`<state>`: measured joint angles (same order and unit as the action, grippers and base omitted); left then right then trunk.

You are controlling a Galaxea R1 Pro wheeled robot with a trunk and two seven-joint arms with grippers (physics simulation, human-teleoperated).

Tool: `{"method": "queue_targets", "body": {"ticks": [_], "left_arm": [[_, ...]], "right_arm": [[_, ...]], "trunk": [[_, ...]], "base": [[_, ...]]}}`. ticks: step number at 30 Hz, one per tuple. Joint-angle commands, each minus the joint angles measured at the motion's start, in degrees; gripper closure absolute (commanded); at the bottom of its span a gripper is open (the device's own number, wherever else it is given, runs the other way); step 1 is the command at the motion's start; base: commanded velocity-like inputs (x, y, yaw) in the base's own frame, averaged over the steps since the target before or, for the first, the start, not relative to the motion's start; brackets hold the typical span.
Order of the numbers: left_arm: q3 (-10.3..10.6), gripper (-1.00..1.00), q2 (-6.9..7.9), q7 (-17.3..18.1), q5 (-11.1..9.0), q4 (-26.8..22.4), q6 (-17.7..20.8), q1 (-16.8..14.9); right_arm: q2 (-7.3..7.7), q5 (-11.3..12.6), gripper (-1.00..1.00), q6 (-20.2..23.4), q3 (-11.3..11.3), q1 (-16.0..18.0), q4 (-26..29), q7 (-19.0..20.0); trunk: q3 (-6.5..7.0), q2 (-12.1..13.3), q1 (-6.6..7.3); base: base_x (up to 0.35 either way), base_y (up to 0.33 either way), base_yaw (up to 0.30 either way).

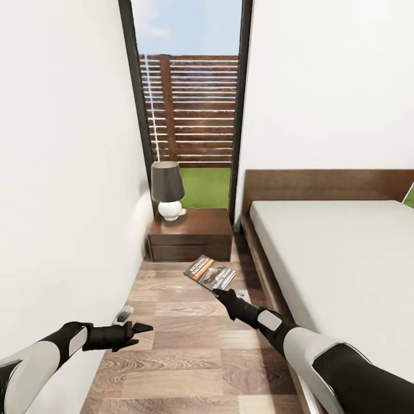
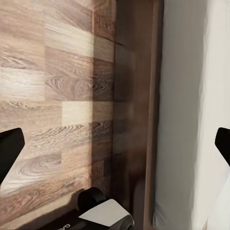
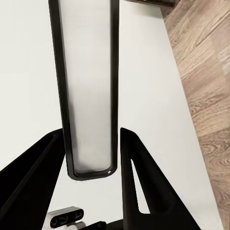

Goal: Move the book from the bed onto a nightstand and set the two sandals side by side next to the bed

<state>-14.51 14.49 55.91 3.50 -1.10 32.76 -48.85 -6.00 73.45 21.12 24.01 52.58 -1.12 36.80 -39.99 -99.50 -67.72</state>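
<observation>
Up front, thin glossy book point(image 1: 210, 272) edge-on between right jaws point(image 1: 221, 291), left jaws point(image 1: 138, 329) spread, empty

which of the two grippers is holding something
The right gripper: its fingers grip the book above the floor. The left gripper is open and empty.

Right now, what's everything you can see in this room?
Book: one, dark cover with orange band, held in the air by the right gripper over the floor.
Nightstand: one, dark brown, against the far wall beside the bed.
Lamp: one, grey shade, white base, on the nightstand.
Bed: one, off-white mattress, brown frame, at right.
Floor: wood planks.
Window: one, tall, showing fence and grass.
Left gripper: black, open, empty.
Right gripper: black, closed on the book.
</observation>
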Motion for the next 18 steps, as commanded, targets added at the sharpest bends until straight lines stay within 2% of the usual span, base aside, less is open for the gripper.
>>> {"method": "queue_targets", "body": {"ticks": [1, 10, 18], "left_arm": [[-0.43, -1.00, 0.01, 0.16, 0.37, -0.04, 0.46, -0.02], [-0.43, -1.00, 0.01, 0.11, 0.37, -0.08, 0.46, -0.02], [-0.43, -1.00, 0.01, 0.08, 0.37, -0.05, 0.46, -0.02]], "right_arm": [[-0.03, 0.64, 1.00, 0.33, 0.34, 0.07, -0.11, 0.15], [0.00, 0.65, 1.00, 0.33, 0.34, 0.07, -0.11, 0.12], [0.02, 0.57, 1.00, 0.39, 0.38, 0.07, -0.11, 0.12]], "trunk": [[-0.06, -0.03, -0.01], [-0.06, -0.03, -0.01], [-0.06, -0.03, -0.01]], "base": [[0.164, 0.000, 0.000], [0.164, 0.009, 0.000], [0.164, 0.071, 0.000]]}}
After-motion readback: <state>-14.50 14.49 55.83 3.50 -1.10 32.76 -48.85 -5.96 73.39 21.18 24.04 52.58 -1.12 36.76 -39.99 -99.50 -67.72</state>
